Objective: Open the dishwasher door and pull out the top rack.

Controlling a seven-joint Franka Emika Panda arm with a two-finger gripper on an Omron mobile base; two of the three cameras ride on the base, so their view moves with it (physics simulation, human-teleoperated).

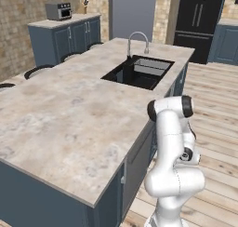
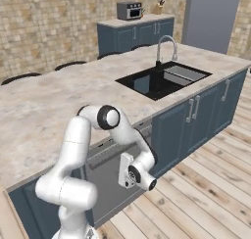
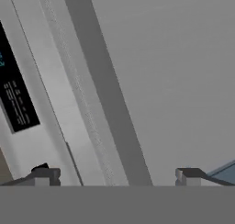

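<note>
The dishwasher door (image 2: 105,189) is a flat grey panel under the island counter, standing upright between the blue cabinet fronts. A black control strip (image 3: 16,99) with small teal marks runs along its top, and beside it a darker grey handle bar (image 3: 105,94) crosses the hand view. My gripper (image 3: 117,177) is open, its two fingertips (image 3: 46,176) spread wide and close to the panel, on either side of the bar. In the right base view my hand (image 2: 128,172) sits low against the door's right half. The top rack is hidden.
The marble counter (image 2: 54,110) overhangs the door. A black sink (image 2: 162,80) with a curved faucet (image 2: 166,47) lies to the right. Blue cabinet doors (image 2: 179,125) with silver handles flank the dishwasher. Wooden floor (image 2: 206,199) stretches in front.
</note>
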